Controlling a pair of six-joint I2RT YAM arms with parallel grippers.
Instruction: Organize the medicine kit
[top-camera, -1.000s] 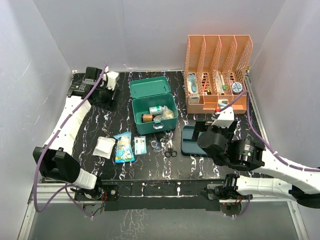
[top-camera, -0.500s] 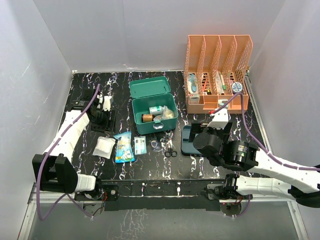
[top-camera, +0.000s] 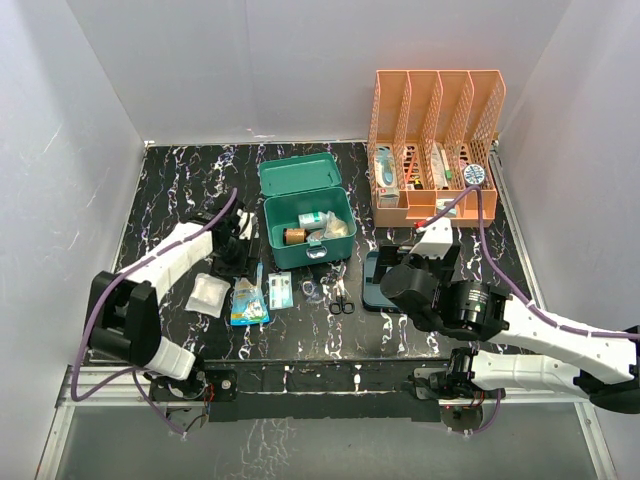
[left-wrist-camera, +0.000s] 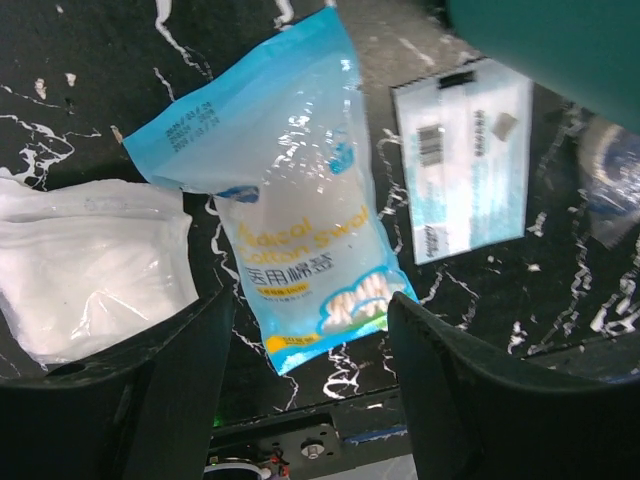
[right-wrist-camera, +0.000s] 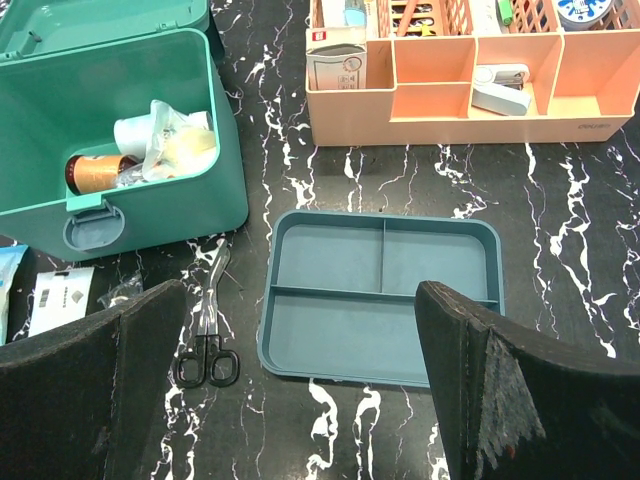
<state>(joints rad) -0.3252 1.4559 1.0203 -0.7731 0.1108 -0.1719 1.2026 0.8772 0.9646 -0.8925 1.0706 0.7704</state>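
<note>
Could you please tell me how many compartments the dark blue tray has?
3. Two sit side by side along the far half of the tray; one long compartment spans the near half, its right end behind the right claw's finger, so another may be hidden.

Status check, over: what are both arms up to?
Left fingers open over blue pouch, empty. Right fingers open above tray, empty. Medicine kit open; scissors lying in front.

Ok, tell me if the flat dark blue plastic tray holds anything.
No, the tray shows only bare floor in all three compartments.
</note>
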